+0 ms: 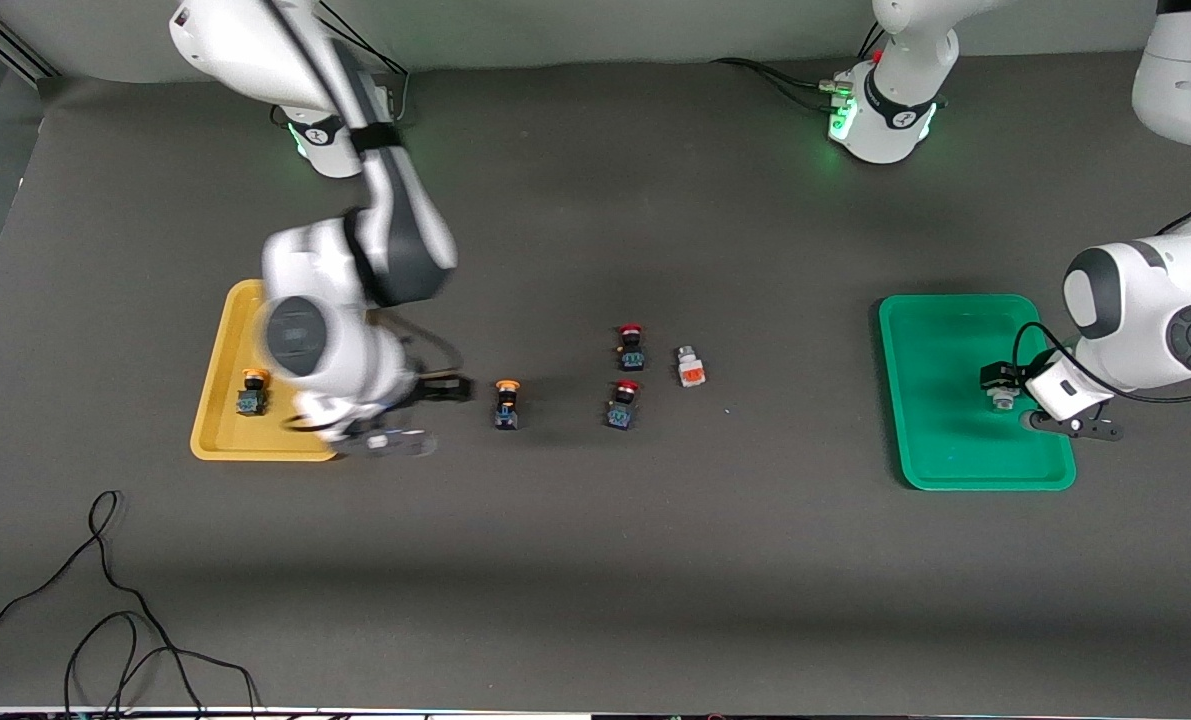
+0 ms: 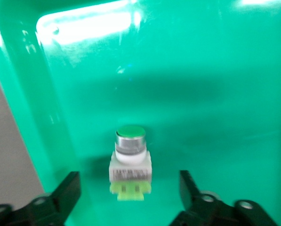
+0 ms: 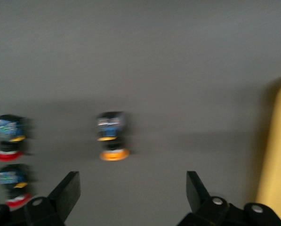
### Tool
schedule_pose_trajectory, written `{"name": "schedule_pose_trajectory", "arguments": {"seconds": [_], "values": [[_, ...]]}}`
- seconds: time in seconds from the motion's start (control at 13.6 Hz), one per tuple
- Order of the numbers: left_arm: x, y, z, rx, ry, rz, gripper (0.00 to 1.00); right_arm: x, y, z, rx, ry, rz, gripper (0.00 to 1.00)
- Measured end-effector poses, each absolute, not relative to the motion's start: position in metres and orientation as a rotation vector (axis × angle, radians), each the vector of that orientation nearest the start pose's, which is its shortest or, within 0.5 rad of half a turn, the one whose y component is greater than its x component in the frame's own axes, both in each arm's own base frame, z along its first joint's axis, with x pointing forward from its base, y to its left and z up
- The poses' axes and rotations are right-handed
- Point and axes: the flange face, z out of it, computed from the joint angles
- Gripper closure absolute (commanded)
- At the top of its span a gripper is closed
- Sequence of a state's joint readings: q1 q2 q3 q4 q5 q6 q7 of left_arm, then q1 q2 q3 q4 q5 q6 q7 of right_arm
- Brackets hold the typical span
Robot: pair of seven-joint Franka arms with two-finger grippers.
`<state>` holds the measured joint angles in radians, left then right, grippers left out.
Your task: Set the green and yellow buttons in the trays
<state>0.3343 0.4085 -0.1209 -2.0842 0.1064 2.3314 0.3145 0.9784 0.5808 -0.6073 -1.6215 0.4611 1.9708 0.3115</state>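
The green tray [image 1: 940,440] lies at the left arm's end of the table. A white-bodied green button [image 1: 1003,398] stands in it. My left gripper [image 1: 1040,400] is open just over this button. In the left wrist view the button [image 2: 130,162] stands between the spread fingers [image 2: 67,190] of my left gripper [image 2: 130,193], touching neither. The yellow tray [image 1: 217,440] holds one yellow button [image 1: 252,392]. My right gripper [image 1: 423,413] is open and empty over the table between that tray and a second yellow button [image 1: 506,403]. That button [image 2: 112,135] shows ahead of my right gripper [image 3: 133,190].
Two red-capped dark buttons [image 1: 631,346] [image 1: 622,404] and a white button with an orange face [image 1: 691,368] stand mid-table. The red ones also show in the right wrist view [image 3: 8,136]. The yellow tray's edge [image 3: 276,155] shows there too. Cables [image 1: 105,620] lie near the front edge.
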Motion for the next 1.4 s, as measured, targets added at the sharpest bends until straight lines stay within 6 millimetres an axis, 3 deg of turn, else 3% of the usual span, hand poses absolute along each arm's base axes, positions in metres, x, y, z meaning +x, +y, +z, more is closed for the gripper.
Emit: {"name": "schedule_pose_trajectory", "arguments": {"seconds": [0.15,0.22,0.44,0.59,0.74,0.96,1.18,1.4], "values": [[0.566,0.100,0.268,-3.136,0.324,0.343,0.00,0.579,0.356,0.302,-3.104,0.178,0.176,0.00],[0.572,0.081,0.301,-3.148,0.345,0.377,0.00,0.578,0.363,0.298,-3.112,0.178,0.170,0.00],[0.588,0.024,0.384,-3.211,0.300,0.436,0.00,0.590,0.352,0.287,-3.119,0.211,0.109,0.00],[0.594,-0.026,0.411,-3.207,0.170,0.452,0.00,0.598,0.344,0.262,-3.133,0.233,0.011,0.00],[0.590,-0.096,0.411,-3.179,0.054,0.462,0.00,0.596,0.342,0.225,-3.148,0.231,-0.069,0.00],[0.575,-0.202,0.385,-3.139,-0.085,0.452,0.00,0.583,0.348,0.182,-3.161,0.207,-0.109,0.01],[0.562,-0.274,0.345,-3.136,-0.172,0.424,0.00,0.580,0.353,0.176,-3.162,0.194,-0.106,0.27],[0.555,-0.310,0.298,-3.145,-0.188,0.435,0.00,0.579,0.352,0.175,-3.162,0.198,-0.101,0.57]]}}
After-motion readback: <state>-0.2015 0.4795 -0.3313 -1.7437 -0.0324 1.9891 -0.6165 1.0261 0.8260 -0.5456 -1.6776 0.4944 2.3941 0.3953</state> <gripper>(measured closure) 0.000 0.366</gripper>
